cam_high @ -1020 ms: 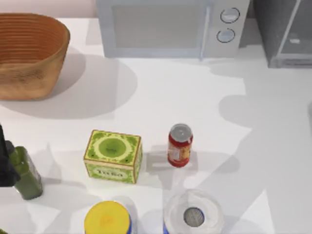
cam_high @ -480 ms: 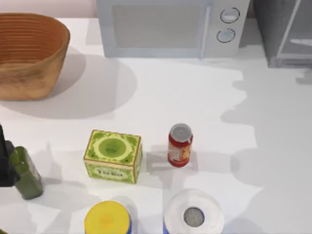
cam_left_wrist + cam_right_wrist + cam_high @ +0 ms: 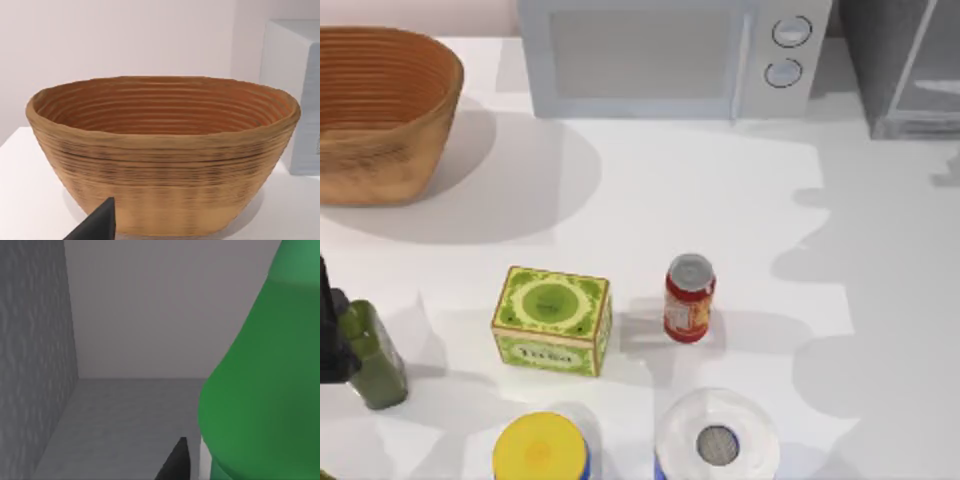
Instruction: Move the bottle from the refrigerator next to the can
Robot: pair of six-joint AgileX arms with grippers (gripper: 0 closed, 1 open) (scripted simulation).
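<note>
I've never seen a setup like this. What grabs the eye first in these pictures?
Probably the bright green bottle, looming close in the right wrist view inside a grey-walled refrigerator. From above, a small red can stands near the table's middle beside a green box, with a white microwave at the back. A big woven basket sits at the far left.

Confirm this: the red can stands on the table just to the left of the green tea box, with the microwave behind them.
Not quite. In the top view the can stands just to the right of the green tea box, not its left. The microwave is indeed behind them, on the table.
</note>
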